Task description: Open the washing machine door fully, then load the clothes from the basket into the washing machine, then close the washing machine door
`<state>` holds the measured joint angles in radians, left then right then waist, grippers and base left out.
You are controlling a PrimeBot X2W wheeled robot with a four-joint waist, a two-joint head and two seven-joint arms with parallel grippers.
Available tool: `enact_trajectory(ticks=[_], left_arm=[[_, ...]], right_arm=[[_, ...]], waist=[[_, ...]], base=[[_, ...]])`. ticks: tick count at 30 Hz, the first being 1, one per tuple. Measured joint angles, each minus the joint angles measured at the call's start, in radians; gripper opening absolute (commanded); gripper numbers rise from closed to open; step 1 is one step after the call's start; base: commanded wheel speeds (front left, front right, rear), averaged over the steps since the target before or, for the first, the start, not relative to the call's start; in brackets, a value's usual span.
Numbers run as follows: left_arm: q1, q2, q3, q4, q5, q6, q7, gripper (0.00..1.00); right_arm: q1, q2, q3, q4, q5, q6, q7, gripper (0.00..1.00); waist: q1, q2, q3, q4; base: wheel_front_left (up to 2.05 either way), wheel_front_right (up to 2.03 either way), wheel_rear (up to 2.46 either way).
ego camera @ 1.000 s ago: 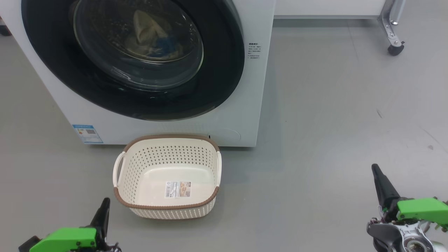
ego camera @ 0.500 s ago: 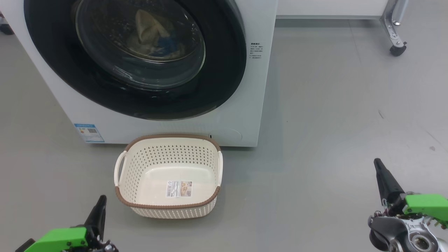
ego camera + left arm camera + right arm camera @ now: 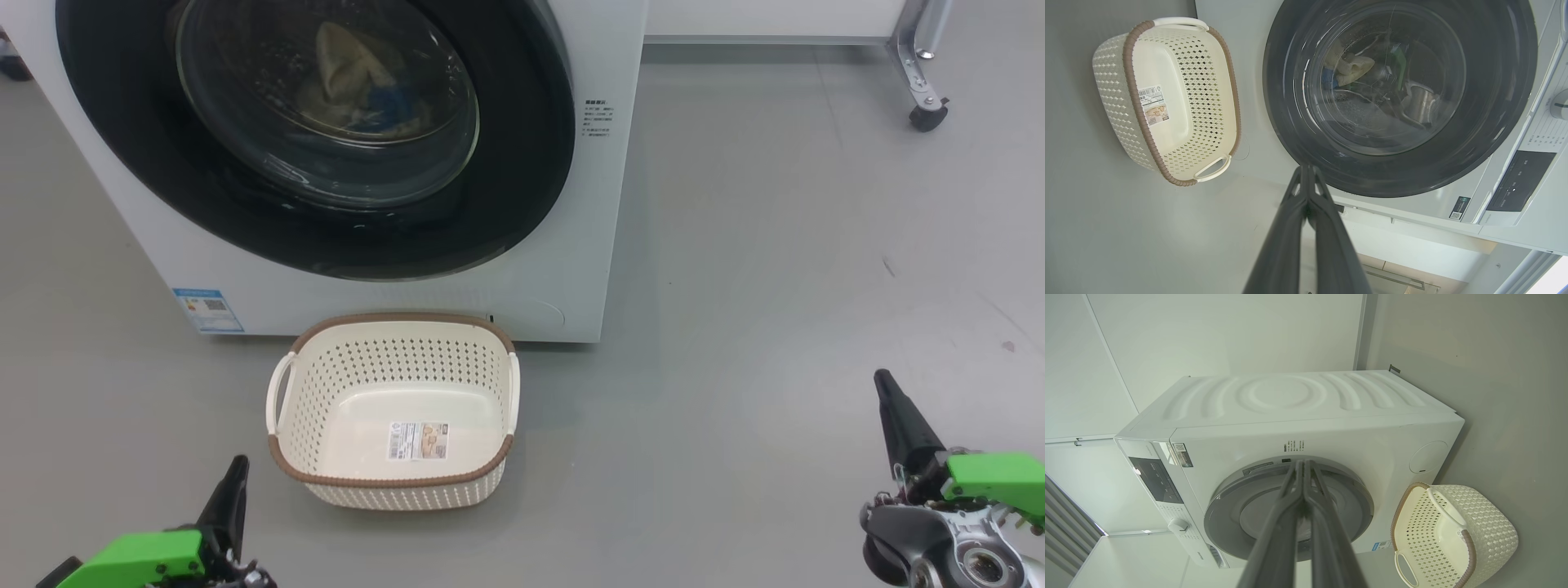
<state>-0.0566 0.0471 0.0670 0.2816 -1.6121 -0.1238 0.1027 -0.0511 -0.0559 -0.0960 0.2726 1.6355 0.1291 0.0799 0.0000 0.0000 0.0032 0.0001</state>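
Hardly anything has moved over the last second: our head camera has nudged, sliding the whole scene a touch to the right in its view, and our two grippers have drifted only slightly near the bottom corners. Our left gripper (image 3: 238,462), long dark fingers on a bright green mount, hangs at the lower left with its fingers (image 3: 1297,188) pressed flat together, holding nothing. Our right gripper (image 3: 882,377) hangs at the lower right, well apart from everything else, its fingers (image 3: 1290,486) likewise closed tight on nothing. Ahead of us stands the big white front-loading washing machine (image 3: 571,278), a blue label sticker (image 3: 206,310) low on its front. Its large round door (image 3: 526,163), glossy black rim around a bulging clear glass bowl, lies shut against the front. Behind that glass we see the clothes (image 3: 351,82), a small pale cream-yellow bundle with bright blue trim, lying inside the drum. On the grey floor (image 3: 775,286), just in front of the machine and below the door, sits the small cream-white perforated plastic basket (image 3: 392,319) with its brown rim and white side handles, upright, a paper label (image 3: 417,441) on its bare bottom, near our left gripper.
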Motion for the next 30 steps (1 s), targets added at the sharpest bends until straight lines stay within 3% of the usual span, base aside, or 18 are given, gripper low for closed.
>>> enact_trajectory(ticks=[30], left_arm=[[0.000, -0.002, 0.003, 0.000, 0.000, 0.000, 0.000, 0.00]], right_arm=[[0.000, 0.001, -0.010, 0.003, -0.001, 0.000, 0.009, 0.00]], waist=[[0.0000, 0.0000, 0.000, 0.000]], base=[[0.00, 0.00, 0.00]])
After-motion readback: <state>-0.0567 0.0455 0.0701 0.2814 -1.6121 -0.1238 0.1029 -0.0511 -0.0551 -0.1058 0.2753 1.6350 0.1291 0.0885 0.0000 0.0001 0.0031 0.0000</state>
